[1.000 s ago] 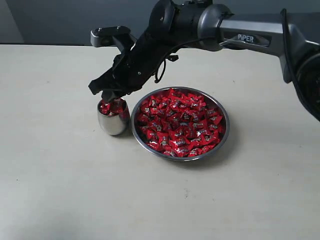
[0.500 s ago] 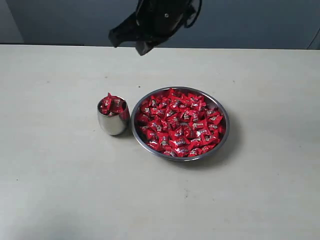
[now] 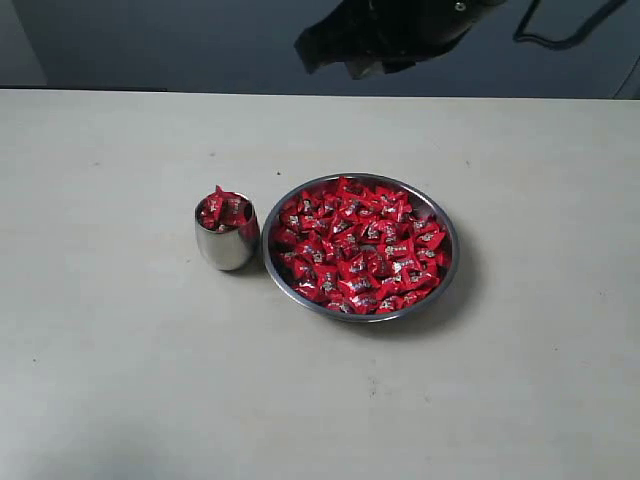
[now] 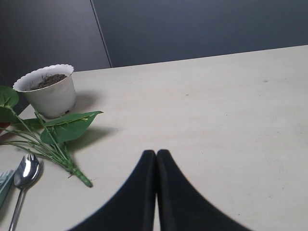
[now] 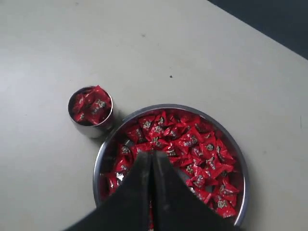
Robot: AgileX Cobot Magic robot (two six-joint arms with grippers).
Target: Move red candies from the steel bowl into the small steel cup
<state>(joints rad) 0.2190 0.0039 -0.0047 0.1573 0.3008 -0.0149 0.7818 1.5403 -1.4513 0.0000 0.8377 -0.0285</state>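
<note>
Pale beige tabletop (image 3: 120,380) ran under everything, backed by a dark blue-grey wall (image 3: 150,40). Red candies (image 3: 360,245) filled the steel bowl (image 3: 455,240) in a heap that hid most of its floor. The bowl lay below and ahead of the right pincer (image 5: 152,155), whose two black fingers were pressed together with nothing between them. More of the same candies were piled in the small steel cup (image 3: 224,250), rising past its rim. The cup stood upright just beside the bowl, off to one side of the pincer's tips (whether steel met steel, I could not tell). Wrappers bore small silver-white marks, too small to read. Seen from the exterior camera, that pincer hung high over the far side of the bowl, well clear of the candies. The left pincer (image 4: 156,153) was likewise closed and empty, over bare table. Ahead of it and off to one side stood a white scalloped pot (image 4: 48,94) of soil. A leafy green sprig (image 4: 57,132) lay nearer, and a steel spoon (image 4: 24,175) lay beside the sprig's stem.
</note>
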